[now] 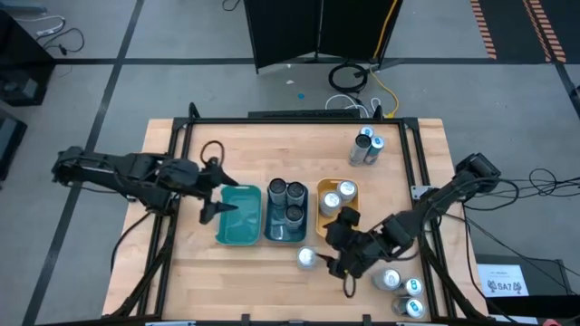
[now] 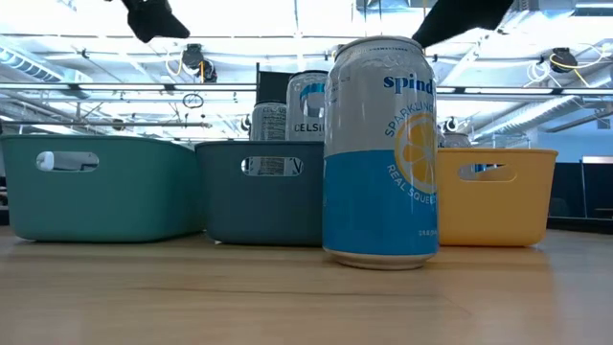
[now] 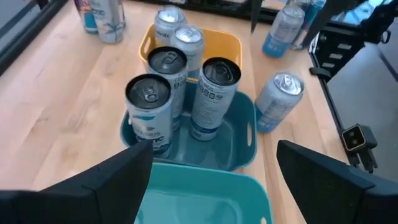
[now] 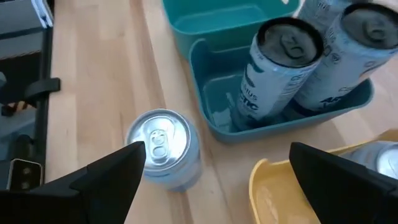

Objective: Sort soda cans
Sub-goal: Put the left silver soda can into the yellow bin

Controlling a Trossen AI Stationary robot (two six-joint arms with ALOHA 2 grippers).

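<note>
A silver and blue soda can (image 2: pixel 381 153) stands upright on the wooden bench (image 1: pixel 245 154), alone in front of the trays; its label reads "SPARKLING WATER" beside an orange-slice picture, with a brand name starting "spind" above it. From above, this can (image 1: pixel 306 258) sits just in front of the dark blue rectangular tray (image 1: pixel 283 234), apart from it. That middle tray holds three upright dark-topped cans (image 1: pixel 287 199); one shows "CELSI" in the low view. To its left, close beside it, is a teal rectangular tray (image 1: pixel 239 217), and to its right a yellow-orange rectangular tray (image 1: pixel 337 186) holding two silver-topped cans (image 1: pixel 338 196). Three more cans (image 1: pixel 366 147) stand at the far right of the bench, and three cans (image 1: pixel 401 292) cluster at the near right corner. The right hand (image 4: pixel 214 171) hovers above the bench with its two dark fingers spread wide, holding nothing; the lone silver-topped can (image 4: pixel 163 149) lies just beside one fingertip (image 4: pixel 121 163), and whether they touch cannot be told. The left hand (image 3: pixel 214 169) hovers over the left edge of the teal tray, fingers also wide apart and gripping nothing.
</note>
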